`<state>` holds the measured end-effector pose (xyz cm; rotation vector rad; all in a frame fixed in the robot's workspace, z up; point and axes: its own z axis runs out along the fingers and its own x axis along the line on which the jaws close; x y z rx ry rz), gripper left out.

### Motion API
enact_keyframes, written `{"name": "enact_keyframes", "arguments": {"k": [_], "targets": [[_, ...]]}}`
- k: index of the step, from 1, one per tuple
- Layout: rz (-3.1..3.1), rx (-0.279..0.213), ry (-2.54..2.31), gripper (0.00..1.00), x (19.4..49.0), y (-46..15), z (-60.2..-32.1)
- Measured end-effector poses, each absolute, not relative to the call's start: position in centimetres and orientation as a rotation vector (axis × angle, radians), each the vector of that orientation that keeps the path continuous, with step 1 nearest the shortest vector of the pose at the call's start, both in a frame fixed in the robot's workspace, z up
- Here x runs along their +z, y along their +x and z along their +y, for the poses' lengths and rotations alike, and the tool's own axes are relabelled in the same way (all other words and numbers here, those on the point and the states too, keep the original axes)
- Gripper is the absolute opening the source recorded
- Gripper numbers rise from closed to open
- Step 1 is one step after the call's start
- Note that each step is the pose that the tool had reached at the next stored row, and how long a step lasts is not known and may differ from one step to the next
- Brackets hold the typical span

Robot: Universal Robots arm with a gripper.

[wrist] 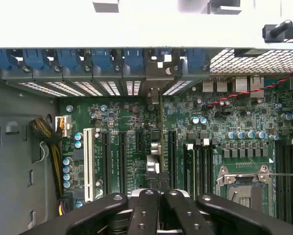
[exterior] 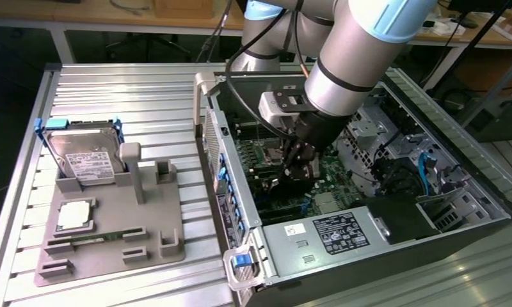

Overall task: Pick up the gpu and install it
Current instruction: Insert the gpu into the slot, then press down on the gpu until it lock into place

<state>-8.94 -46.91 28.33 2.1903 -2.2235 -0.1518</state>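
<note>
Tool (wrist: 158, 196) low inside computer case (exterior: 461, 211)

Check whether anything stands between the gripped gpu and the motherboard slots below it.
Nothing visible does. The gripper, shut on the gpu, holds it edge-on right over the expansion slots; no cable or part crosses between them.

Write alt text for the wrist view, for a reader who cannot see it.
The tool, shut, hangs over the gpu, which stands edge-on among the slots of a green motherboard inside an open computer case.
</note>
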Motion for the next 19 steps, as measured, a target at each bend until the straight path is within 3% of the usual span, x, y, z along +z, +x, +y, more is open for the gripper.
{"name": "enact_keyframes", "arguments": {"k": [19], "targets": [[-2.220, -0.143, 2.187, 0.11, 27.91, -8.94, -46.70]]}}
